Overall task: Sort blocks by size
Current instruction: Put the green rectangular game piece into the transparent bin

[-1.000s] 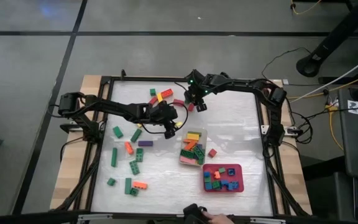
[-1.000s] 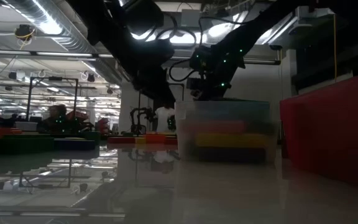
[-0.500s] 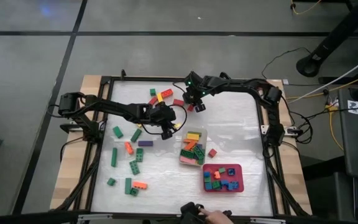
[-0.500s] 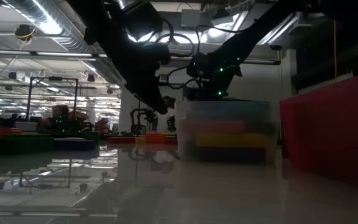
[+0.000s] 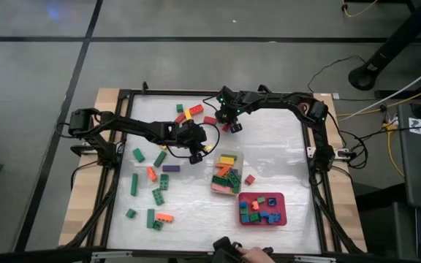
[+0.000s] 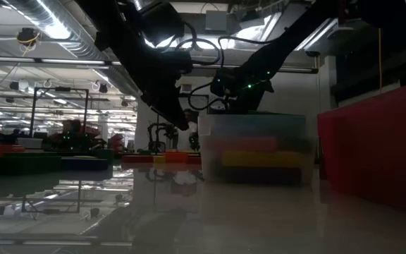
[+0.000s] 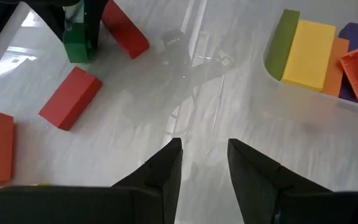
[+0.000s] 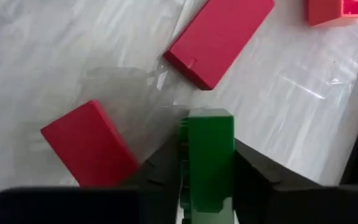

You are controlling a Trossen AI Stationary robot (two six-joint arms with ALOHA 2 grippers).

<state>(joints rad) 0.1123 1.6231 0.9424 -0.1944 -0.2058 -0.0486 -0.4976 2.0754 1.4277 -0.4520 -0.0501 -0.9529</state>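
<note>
My right gripper (image 5: 230, 124) is at the table's far middle, pointing steeply down and shut on a green block (image 8: 207, 134). Two red blocks (image 8: 219, 37) (image 8: 89, 143) lie flat on the table right beside it. The left wrist view shows the same green block (image 7: 76, 43) upright between those fingers. My left gripper (image 5: 196, 153) hangs over bare table left of the clear tub (image 5: 238, 162). It is open, with nothing between its fingers (image 7: 166, 171). My right gripper pinches the green block by two opposite sides (image 8: 209, 149) between its two fingers (image 8: 160, 168). The fingers come slanting from above and run along the block. The block stands on end below them. I cannot tell whether its lower end (image 7: 74, 57) touches the table.
The tub holds several long blocks, among them a yellow one (image 7: 306, 46). A red tray (image 5: 283, 208) with small blocks sits near the front right. More blocks are strewn over the table's left half (image 5: 156, 196) and far middle (image 5: 188, 112). A person's hand (image 5: 254, 256) shows at the near edge.
My right gripper has come down a little toward the table by the red blocks. My left gripper has stayed in place and tipped slightly.
</note>
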